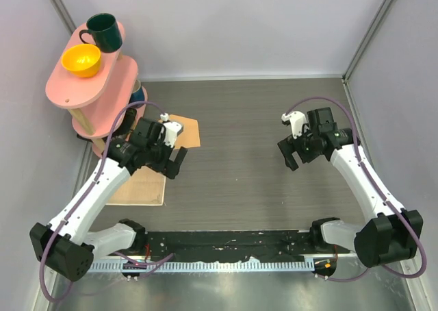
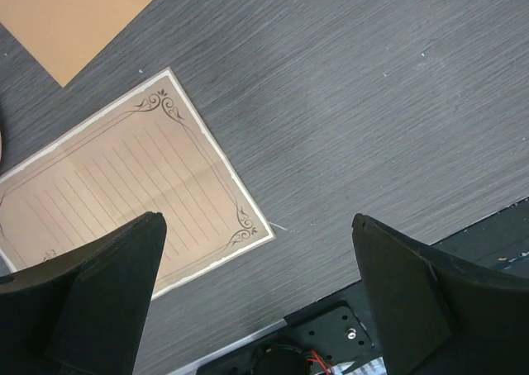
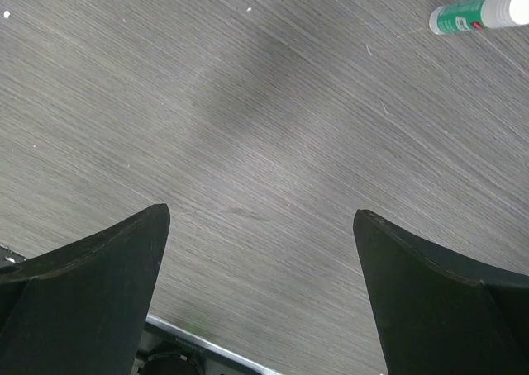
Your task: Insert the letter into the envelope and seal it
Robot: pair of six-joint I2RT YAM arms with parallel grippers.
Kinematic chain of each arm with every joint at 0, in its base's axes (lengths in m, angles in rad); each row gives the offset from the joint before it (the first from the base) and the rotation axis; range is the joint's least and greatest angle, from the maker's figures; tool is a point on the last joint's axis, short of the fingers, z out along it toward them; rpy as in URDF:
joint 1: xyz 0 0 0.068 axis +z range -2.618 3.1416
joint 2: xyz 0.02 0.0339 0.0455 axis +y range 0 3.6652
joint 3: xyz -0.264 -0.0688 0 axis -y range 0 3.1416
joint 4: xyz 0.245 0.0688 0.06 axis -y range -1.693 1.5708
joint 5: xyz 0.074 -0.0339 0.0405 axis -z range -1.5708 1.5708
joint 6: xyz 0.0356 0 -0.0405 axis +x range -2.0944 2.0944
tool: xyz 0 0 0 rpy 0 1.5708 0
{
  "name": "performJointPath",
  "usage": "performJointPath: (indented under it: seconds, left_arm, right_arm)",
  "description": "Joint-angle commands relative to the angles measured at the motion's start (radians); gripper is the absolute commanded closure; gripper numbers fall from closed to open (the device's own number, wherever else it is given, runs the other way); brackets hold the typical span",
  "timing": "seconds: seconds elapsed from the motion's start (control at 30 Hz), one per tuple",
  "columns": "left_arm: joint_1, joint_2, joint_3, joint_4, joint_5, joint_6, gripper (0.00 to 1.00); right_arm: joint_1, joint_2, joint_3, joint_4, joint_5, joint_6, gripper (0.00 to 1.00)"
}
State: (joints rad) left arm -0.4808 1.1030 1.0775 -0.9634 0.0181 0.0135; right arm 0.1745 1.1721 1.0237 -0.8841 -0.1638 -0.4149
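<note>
**Grippers Released, Nothing Grasped**

Left gripper (image 1: 176, 166) hangs at the left of the top view with its jaws spread wide, grasping nothing. Beneath it, the letter (image 2: 140, 193) lies flat on the table (image 2: 347, 102), filling the lower left of the left wrist frame, with its lined, ornamented face up. The envelope (image 2: 74, 16) lies at the upper left corner of that frame, near the letter but apart from it.

Right gripper (image 1: 295, 157) hangs at right centre of the top view, jaws equally wide and empty. A glue stick (image 3: 479, 11) lies at the upper right of the right wrist frame. A pink shelf (image 1: 89, 85) at the upper left of the top view carries a green mug (image 1: 102, 31) and a yellow bowl (image 1: 81, 59).
</note>
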Motion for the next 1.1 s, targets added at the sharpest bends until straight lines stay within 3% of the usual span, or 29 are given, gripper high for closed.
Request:
performJointPath:
  seconds: [0.0,0.1,0.2,0.3,0.33,0.57,0.8,1.07]
  left_arm:
    - [0.083,-0.037,0.002,-0.037,0.133,0.101,0.0]
    - [0.195,-0.028,0.032,-0.136,0.198,0.242,0.0]
    - [0.266,-0.003,0.042,-0.213,0.175,0.429,0.0]
    - [0.41,0.009,0.015,-0.265,0.186,0.639,0.0]
    - [0.526,0.006,-0.014,-0.267,0.203,0.696,0.0]
    - [0.882,0.064,-0.137,-0.272,0.226,1.146,0.0]
    - [1.047,0.245,-0.137,-0.167,0.194,1.339,0.0]
    - [1.059,0.308,-0.29,0.06,0.172,1.517,0.0]
  right_arm:
    - [0.029,0.032,0.068,0.036,-0.002,0.037,0.0]
    - [0.048,0.066,0.085,0.049,-0.023,0.063,0.0]
    - [0.069,0.101,0.101,0.06,-0.042,0.103,0.0]
    - [0.088,0.129,0.108,0.071,-0.094,0.149,0.0]
    - [0.097,0.144,0.108,0.074,-0.112,0.165,0.0]
    - [0.158,0.184,0.085,0.134,-0.218,0.301,0.0]
    - [0.172,0.23,0.096,0.148,-0.256,0.361,0.0]
    - [0.172,0.261,0.113,0.143,-0.293,0.392,0.0]
